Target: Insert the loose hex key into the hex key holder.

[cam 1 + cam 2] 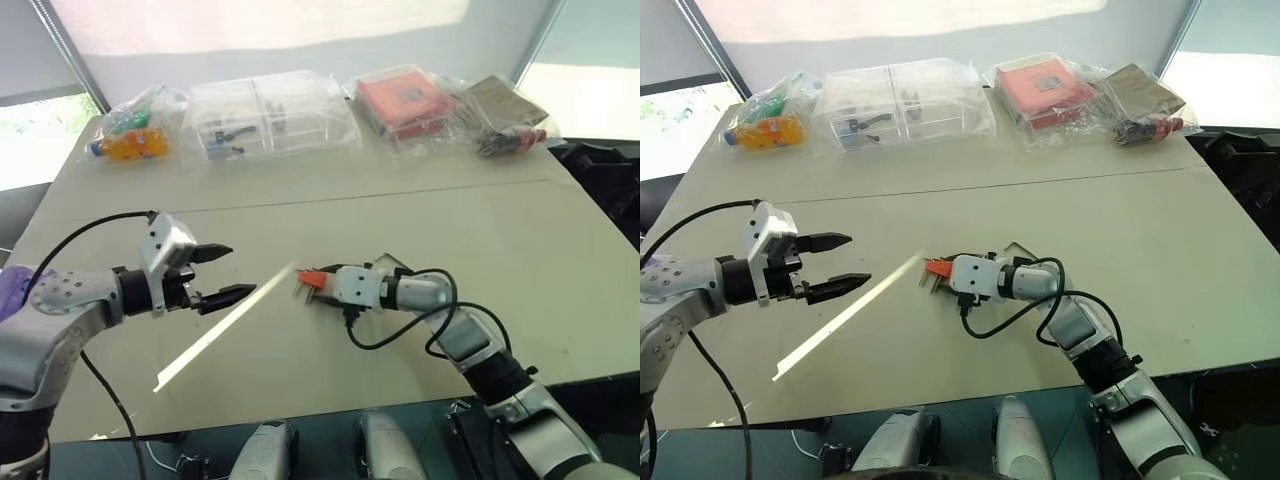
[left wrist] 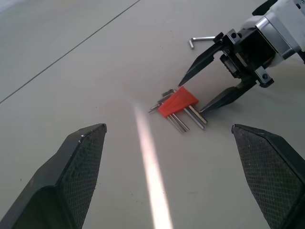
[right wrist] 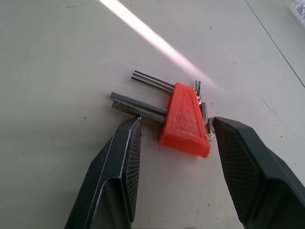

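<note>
Right now we see the red key holder [image 3: 184,120] lying flat on the pale worktop [image 1: 400,200], with a few short metal keys sticking out of it. Our right gripper [image 3: 174,131] is low over the worktop, and its two black fingers sit one on each side of the holder. They are apart and not squeezing it; one finger is close to the long keys and the other is just beside the holder's thick end. The loose hex key [image 2: 202,40] lies on the worktop near the right gripper, on the side away from our left gripper. Our left gripper [image 1: 222,272] hangs above the worktop, well apart from the holder, with its fingers spread wide and nothing in them. Some plastic bags [image 1: 270,115] sit along the far edge of the worktop
</note>
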You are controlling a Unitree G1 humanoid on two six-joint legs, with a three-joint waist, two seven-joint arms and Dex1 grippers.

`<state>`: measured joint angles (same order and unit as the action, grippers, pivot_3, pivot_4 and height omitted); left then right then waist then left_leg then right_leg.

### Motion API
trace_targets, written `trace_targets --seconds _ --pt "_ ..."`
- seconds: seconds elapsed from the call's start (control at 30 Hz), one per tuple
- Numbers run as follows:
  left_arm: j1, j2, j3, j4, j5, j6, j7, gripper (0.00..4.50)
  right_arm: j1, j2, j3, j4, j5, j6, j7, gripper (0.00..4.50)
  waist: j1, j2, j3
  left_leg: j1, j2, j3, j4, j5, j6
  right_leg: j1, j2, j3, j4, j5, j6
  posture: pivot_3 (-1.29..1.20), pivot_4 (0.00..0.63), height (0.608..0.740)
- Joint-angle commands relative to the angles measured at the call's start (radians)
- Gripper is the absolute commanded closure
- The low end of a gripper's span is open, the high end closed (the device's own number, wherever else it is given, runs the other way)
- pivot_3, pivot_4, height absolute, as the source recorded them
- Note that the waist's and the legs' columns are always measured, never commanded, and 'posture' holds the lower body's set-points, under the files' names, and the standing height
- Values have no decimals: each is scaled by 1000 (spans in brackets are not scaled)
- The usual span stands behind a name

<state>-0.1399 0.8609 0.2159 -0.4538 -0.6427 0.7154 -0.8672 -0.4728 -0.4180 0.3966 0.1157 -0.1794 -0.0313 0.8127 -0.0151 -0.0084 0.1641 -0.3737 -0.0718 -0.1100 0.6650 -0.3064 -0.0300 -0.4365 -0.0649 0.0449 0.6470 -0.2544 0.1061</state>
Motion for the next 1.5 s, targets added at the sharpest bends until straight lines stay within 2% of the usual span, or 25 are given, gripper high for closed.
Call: trace_targets --seconds 0.03,0.3,0.63,0.97,1.27,1.37,1.4,1.5 --pt "0 6 29 -34 -13 -4 9 99 -28 -4 -10 43 15 -6 26 2057 0 0 0 0 0 0 0 0 0 0 0 0 0 0 0 0 150 740" --pt "-4 1 16 -35 -7 -13 16 99 -65 -41 -23 158 30 -6 78 2057 3 0 0 1 0 0 0 0 1 2 0 0 0 0 0 0 150 740" --pt "-8 1 16 -35 -11 -14 24 99 -41 -55 -26 161 45 68 97 2057 5 0 -1 2 -1 -1 1 -1 1 3 -1 -1 0 0 0 0 150 740" --pt "-22 -1 10 -31 -8 -16 25 99 -25 1 -60 130 166 329 116 2057 6 -1 -2 4 -1 -3 1 -1 2 6 -1 -1 -1 0 0 0 150 740" --pt "-30 0 7 -25 -4 -16 27 99 -15 24 -54 97 180 386 97 2057 4 -1 -3 4 -1 -3 0 -2 3 6 -1 -1 -1 0 0 0 150 740" --pt "-33 -3 7 -24 -4 -15 29 0 -8 34 -53 80 181 392 89 2965 2 -1 -3 4 -1 -3 0 -2 3 6 -1 -1 -1 0 0 0 150 740" --pt "-33 -4 6 -23 -4 -16 30 0 -8 37 -52 76 179 392 87 3455 1 -1 -3 4 0 -3 0 -2 3 6 -1 -1 -1 0 0 0 150 740" --pt "-32 -7 4 -21 -2 -17 30 0 -2 43 -56 58 177 388 71 3504 0 -1 -3 5 0 -3 0 -2 3 6 -1 -1 -1 0 0 0 150 740"
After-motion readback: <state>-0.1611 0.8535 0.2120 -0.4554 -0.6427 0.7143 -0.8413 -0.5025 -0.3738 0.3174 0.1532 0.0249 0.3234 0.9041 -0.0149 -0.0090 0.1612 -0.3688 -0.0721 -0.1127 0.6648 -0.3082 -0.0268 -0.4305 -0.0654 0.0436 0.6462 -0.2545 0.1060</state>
